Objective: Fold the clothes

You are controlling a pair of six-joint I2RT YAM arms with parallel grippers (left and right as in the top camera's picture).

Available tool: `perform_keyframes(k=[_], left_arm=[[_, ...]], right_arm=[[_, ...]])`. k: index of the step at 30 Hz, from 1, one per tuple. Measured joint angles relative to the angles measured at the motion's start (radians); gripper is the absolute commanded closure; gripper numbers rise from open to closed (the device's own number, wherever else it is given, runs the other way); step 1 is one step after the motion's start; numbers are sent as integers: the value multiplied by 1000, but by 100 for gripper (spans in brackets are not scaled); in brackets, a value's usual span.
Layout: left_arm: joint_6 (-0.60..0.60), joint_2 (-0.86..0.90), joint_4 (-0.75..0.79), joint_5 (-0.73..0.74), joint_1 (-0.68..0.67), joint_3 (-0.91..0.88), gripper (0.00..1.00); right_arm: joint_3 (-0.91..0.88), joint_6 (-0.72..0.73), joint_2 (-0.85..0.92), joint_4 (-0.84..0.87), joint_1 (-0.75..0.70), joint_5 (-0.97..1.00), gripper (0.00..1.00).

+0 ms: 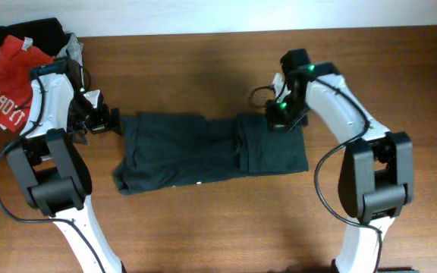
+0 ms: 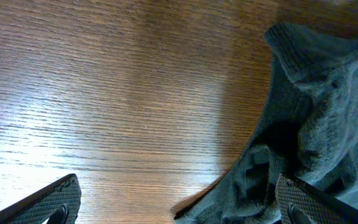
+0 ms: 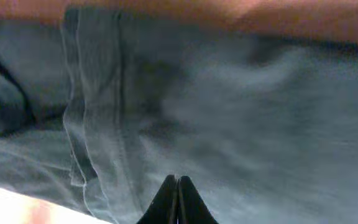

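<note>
Flanking T-shirt [image 1: 196, 148]: left end effector [image 1: 114, 121] spread, right end effector [image 3: 178, 190] apparently pressed together; red shirt [image 1: 6, 87] nearby.

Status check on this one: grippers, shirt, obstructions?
Left gripper open at edge of dark T-shirt. Right gripper shut, over its other end. Red shirt piled far left, apart.

I see bare table [image 1: 218, 227] in front of and behind the T-shirt [image 1: 196, 148]; a heaped red shirt [image 1: 6, 87] blocks the far left corner.
</note>
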Motion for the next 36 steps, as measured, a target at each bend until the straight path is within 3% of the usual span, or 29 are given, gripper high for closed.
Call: perform_keyframes(k=[4, 8, 9, 10, 11, 12, 14, 16, 19, 22, 25, 26, 27, 28, 29, 30, 36], left_arm=[[0, 0, 1, 0, 0, 0, 1], [0, 0, 0, 0, 0, 0, 1], [0, 0, 0, 0, 0, 0, 1], [0, 0, 3, 0, 0, 0, 1], [0, 0, 2, 0, 0, 0, 1], [0, 0, 3, 0, 0, 0, 1], [0, 0, 6, 0, 0, 0, 1], [8, 0, 38, 63, 11, 0, 1], [145, 0, 27, 370, 62, -14, 1], [251, -4, 29, 517, 60, -166, 1], [271, -38, 100, 632, 61, -317, 1], [272, -53, 130, 678, 63, -361, 6], [272, -56, 138, 712, 63, -384, 19], [274, -56, 143, 725, 61, -395, 40], [279, -54, 157, 720, 48, -409, 80], [282, -53, 174, 699, 34, -414, 99], [127, -26, 177, 581, 23, -399, 99]], right_arm=[[-144, 85, 5, 188, 136, -54, 95], [-144, 116, 5, 210, 209, -73, 93], [-106, 110, 5, 129, 193, -74, 81], [-57, 100, 2, 85, 169, -77, 30], [23, 79, -2, 0, 135, -80, 11], [126, 49, -8, -94, 85, -84, 1], [336, -6, -52, -156, -95, -47, 1], [363, -19, -69, -167, -216, -18, 1], [363, -23, -67, -209, -411, 14, 1], [363, -23, -67, -218, -488, 15, 1], [363, -23, -67, -222, -492, 14, 1], [363, -23, -67, -223, -492, 14, 1], [363, -23, -67, -222, -492, 14, 1], [363, -23, -67, -222, -492, 14, 1], [363, -23, -67, -222, -492, 14, 1], [363, -23, -67, -222, -492, 14, 1], [363, -23, -67, -222, -492, 14, 1]])
